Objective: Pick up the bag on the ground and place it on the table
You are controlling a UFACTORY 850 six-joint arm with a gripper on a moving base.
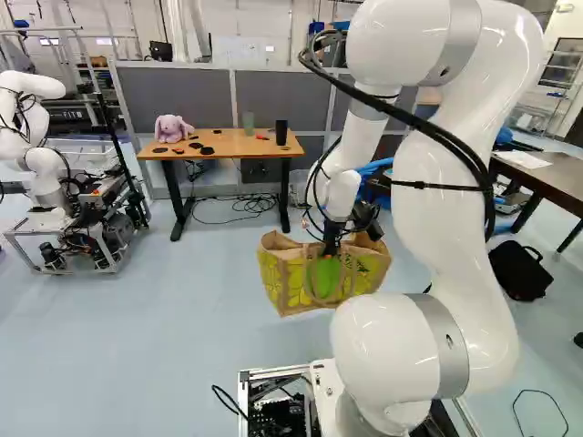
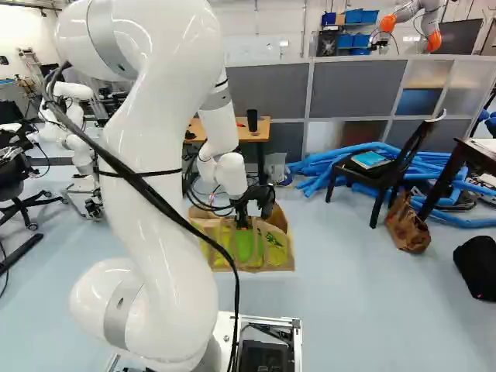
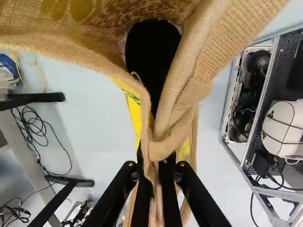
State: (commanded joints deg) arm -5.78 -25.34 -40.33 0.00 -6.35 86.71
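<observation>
bag [image 1: 273,273]: rough woven cloth | arm [image 1: 465,264]: smooth, glossy | tabletop [image 1: 232,147]: wood-look

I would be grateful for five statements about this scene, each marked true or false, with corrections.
1. The black two-fingered gripper is clamped on the brown and yellow woven bag. True.
2. The pink plush rabbit lies under the orange-brown wooden-topped table. False: the rabbit is on top of the table.
3. The teal-covered book lies on the black chair. True.
4. The woven bag already stands on the wooden-topped table. False: the gripper holds it, short of that table.
5. The black fabric bag rests on the pale floor. True.
</observation>
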